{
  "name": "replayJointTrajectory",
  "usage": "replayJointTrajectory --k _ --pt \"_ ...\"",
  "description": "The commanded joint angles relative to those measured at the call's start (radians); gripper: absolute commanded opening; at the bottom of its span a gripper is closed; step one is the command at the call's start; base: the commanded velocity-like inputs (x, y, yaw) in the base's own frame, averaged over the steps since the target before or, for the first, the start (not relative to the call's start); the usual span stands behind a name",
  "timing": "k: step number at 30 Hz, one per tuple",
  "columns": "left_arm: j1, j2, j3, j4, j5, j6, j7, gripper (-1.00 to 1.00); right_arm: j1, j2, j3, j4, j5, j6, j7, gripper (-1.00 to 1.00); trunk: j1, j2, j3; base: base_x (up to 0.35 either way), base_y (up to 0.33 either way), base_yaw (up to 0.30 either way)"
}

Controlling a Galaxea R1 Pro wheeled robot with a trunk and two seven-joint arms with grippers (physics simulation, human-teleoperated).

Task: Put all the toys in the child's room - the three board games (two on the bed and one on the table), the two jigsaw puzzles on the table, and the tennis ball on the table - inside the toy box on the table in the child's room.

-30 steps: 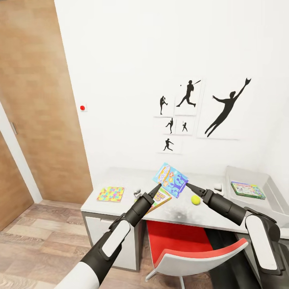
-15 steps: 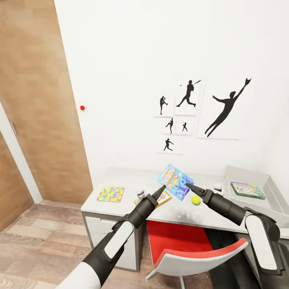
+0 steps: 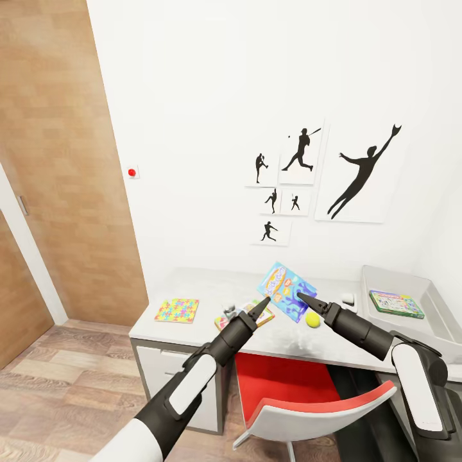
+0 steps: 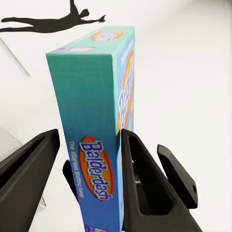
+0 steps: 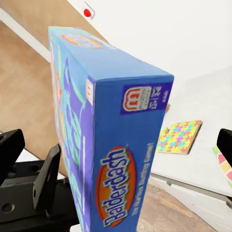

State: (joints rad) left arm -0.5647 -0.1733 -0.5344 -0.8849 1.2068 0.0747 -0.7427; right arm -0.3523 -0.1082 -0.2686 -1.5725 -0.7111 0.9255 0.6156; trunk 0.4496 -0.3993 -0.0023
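A blue "Balderdash" board game (image 3: 282, 290) hangs tilted above the table (image 3: 192, 285). My left gripper (image 3: 262, 307) is shut on its lower edge; the left wrist view shows the box (image 4: 92, 96) standing between both fingers. My right gripper (image 3: 300, 296) is open around the box's other end, its fingers wide of the box (image 5: 111, 111). The tennis ball (image 3: 312, 319) lies on the table just below the right gripper. One jigsaw puzzle (image 3: 176, 310) lies at the table's left end. The grey toy box (image 3: 443, 314) at the right holds a green-edged board game (image 3: 396, 303).
A second flat colourful piece (image 3: 264, 316) lies on the table, half hidden behind my left arm. A red and white chair (image 3: 301, 391) is tucked under the table. Small white objects (image 3: 348, 298) sit near the toy box. A wooden door fills the left side.
My left gripper has moved right and a little down, carrying the blue game farther between the right gripper's fingers. The right arm has stayed still.
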Motion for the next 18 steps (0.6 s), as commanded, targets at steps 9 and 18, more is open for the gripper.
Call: replayJointTrajectory --k 9,18 --pt "-0.001 0.001 -0.023 -0.024 0.054 0.010 -0.005 -1.00 -0.001 0.000 -0.001 0.000 0.002 0.006 0.004 1.00 0.000 -0.001 0.000 0.000 0.000 0.000" --pt "-0.001 0.000 -0.031 -0.027 0.068 0.012 -0.006 -1.00 -0.001 0.001 -0.001 0.000 0.001 0.006 0.004 1.00 0.000 -0.001 0.000 0.000 0.000 0.000"
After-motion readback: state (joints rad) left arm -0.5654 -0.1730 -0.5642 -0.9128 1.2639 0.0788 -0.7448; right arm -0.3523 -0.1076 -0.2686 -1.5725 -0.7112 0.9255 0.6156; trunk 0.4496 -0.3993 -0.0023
